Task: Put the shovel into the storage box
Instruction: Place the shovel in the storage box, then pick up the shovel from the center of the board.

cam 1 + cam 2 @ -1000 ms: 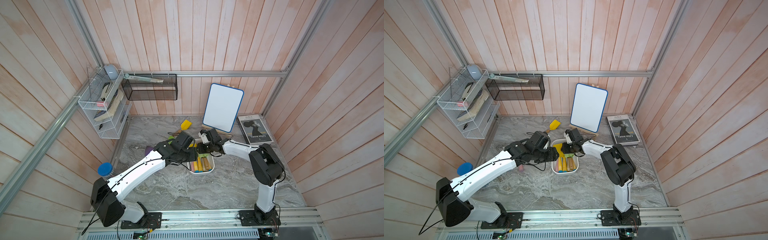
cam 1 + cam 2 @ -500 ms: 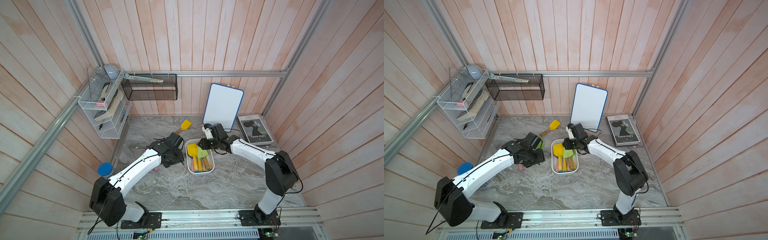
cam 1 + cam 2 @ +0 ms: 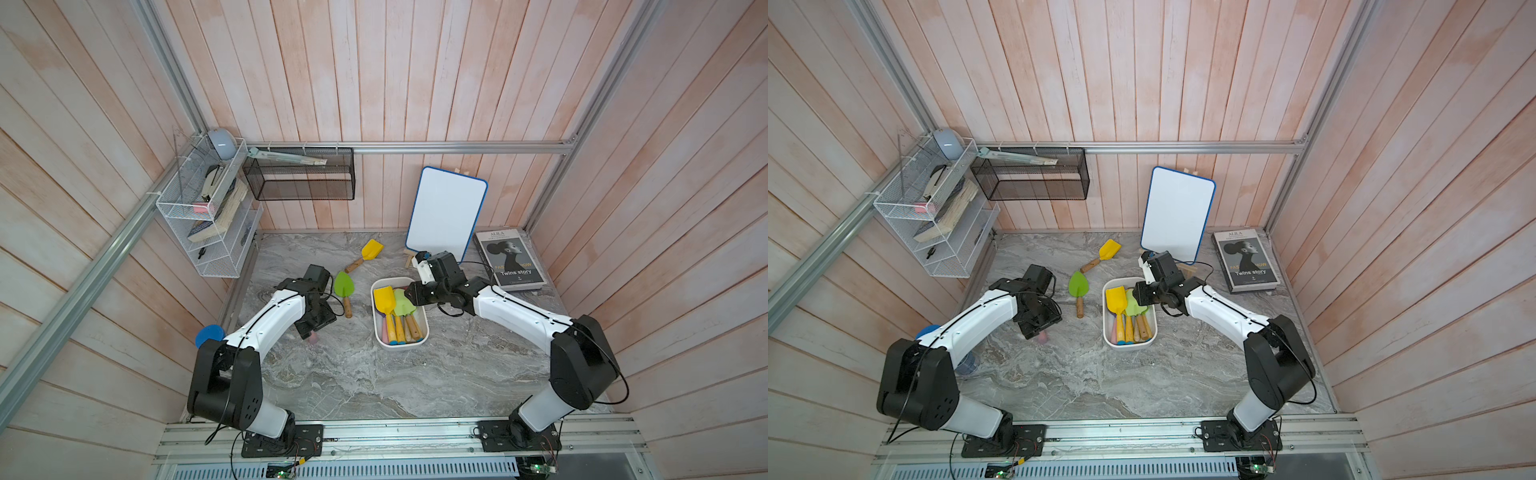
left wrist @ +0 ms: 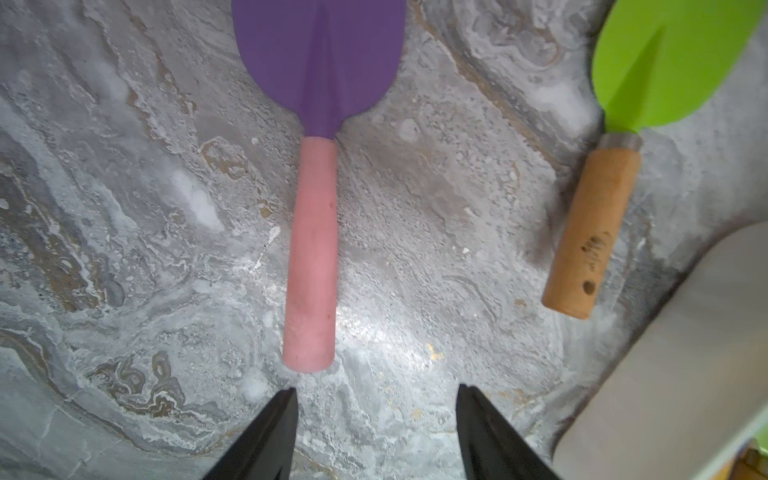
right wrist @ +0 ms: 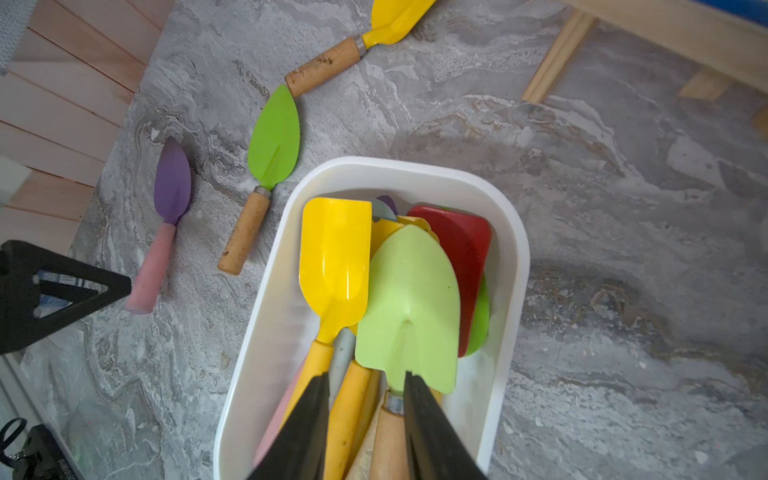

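Purple shovel (image 4: 316, 187) has a pointed purple blade and a plain pink handle, and it lies flat on the marble surface (image 3: 374, 386) near its left edge, left of the box (image 5: 399, 166). In both top views the left arm covers it except the handle's end (image 3: 312, 338). The left gripper (image 4: 376, 388) hangs just off that handle end, in line with the handle, with its fingers spread wide and nothing between them. Between the purple shovel and the box lies a green shovel (image 3: 344, 284) with a wooden handle. A yellow shovel (image 3: 371, 249), also wooden-handled, lies toward the back edge, its handle end close to the green blade's tip. The white box stands at the middle of the surface and holds several shovels side by side, handles toward the front edge. Among them are a yellow one (image 5: 334, 257), a pale green one (image 5: 411, 299) and a red blade (image 5: 469, 249). The right gripper (image 5: 366, 375) hovers over the box with its fingers partly parted, clamping nothing. A book (image 3: 509, 259) in the back right corner reads "ALILA" and "Twins story". A whiteboard (image 3: 446, 212) beside it stands on a wooden easel.
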Motion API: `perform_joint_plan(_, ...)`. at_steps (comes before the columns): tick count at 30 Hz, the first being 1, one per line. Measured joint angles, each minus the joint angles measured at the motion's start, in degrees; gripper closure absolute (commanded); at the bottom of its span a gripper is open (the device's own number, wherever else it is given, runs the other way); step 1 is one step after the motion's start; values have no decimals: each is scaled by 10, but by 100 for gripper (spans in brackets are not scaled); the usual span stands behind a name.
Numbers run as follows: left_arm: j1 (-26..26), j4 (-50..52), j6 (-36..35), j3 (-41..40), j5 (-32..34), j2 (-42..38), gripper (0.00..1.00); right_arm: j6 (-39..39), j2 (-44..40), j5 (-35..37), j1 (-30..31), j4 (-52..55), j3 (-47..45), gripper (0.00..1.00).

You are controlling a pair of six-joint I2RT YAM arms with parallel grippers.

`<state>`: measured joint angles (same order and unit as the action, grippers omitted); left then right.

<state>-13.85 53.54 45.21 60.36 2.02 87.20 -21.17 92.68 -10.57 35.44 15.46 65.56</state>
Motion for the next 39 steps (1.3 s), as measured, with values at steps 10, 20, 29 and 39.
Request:
perform_joint_plan(10, 59, -50, -37, -24, -17, 56, 34, -2, -5, 0, 0, -5, -33, 65)
perform_joint_plan(20, 63, -86, -52, -53, -27, 86, 45, -2, -7, 0, 0, -5, -37, 65)
perform_joint_plan(29, 64, -90, -51, -54, -31, 86, 79, -10, -7, 0, 0, -5, -37, 65)
perform_joint_plan(39, 58, -93, -51, -59, -55, 48, 82, -13, -16, -2, 0, -6, -37, 65)
